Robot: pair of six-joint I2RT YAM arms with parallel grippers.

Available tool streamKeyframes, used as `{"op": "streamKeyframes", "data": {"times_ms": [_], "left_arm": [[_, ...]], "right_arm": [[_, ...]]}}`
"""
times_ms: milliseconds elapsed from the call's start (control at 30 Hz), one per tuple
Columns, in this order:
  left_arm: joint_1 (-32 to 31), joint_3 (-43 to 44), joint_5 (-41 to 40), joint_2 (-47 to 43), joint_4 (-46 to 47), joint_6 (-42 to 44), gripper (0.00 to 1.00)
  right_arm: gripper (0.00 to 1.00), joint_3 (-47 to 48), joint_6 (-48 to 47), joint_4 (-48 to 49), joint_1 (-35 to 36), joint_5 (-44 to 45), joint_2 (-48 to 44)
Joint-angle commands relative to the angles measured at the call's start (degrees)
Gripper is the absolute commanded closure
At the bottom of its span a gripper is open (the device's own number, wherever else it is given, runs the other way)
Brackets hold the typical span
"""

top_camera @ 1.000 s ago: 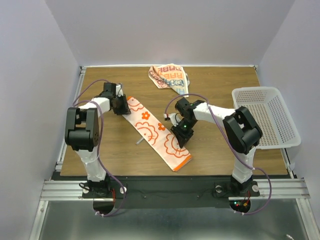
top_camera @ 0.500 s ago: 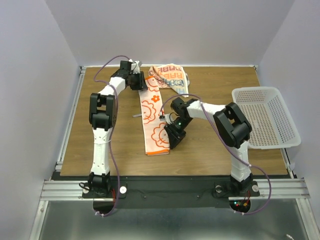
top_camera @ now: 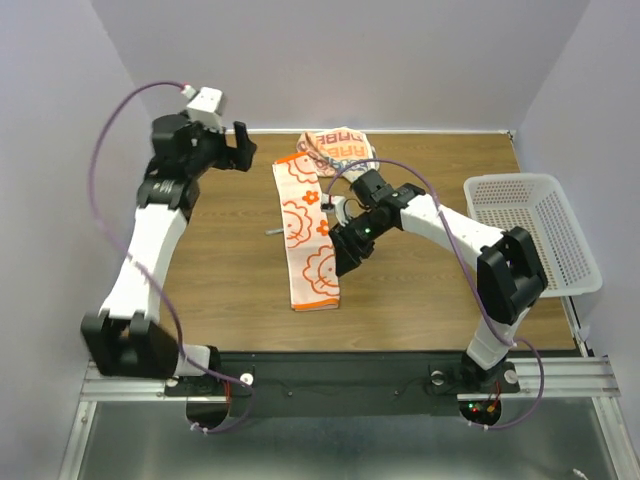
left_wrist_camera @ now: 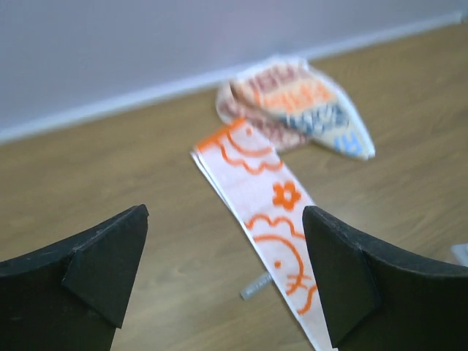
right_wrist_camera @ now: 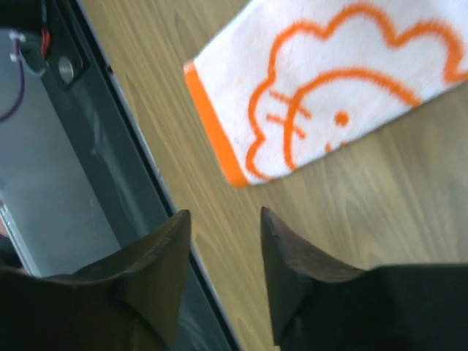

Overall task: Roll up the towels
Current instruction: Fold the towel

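Nearest the arm bases: folded towel (top_camera: 308, 235), a long flat strip lying lengthwise on the wooden table (top_camera: 220, 260), orange-hemmed near end free. Just right of that end, right gripper (right_wrist_camera: 223, 219) over bare boards, jaws apart, nothing between. Thin, soft and light cloth by the look; likely to slide on smooth wood and spring open if released; best pinched at the near hem corners. Farther back, second towel (top_camera: 338, 150), crumpled, just beside the strip's far end, contact uncertain. Far left, left gripper (left_wrist_camera: 225, 216) raised, jaws wide apart, empty. At right, white basket (top_camera: 510, 180); plain walls close around.
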Motion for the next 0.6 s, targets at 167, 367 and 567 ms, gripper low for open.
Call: {"op": "streamKeyframes", "data": {"times_ms": [167, 367, 567], "left_arm": [[0.5, -9.6, 0.6, -17.6, -0.3, 6.1, 0.02], [0.5, -10.0, 0.4, -21.0, 0.0, 6.3, 0.01], [0.5, -7.5, -3.0, -22.9, -5.0, 11.2, 0.01]], "right_arm": [[0.66, 2.9, -0.4, 3.1, 2.3, -1.7, 6.5], [0.68, -4.9, -0.3, 8.6, 5.1, -1.3, 7.2], [0.73, -13.4, 0.7, 12.5, 6.4, -2.9, 7.2]]}}
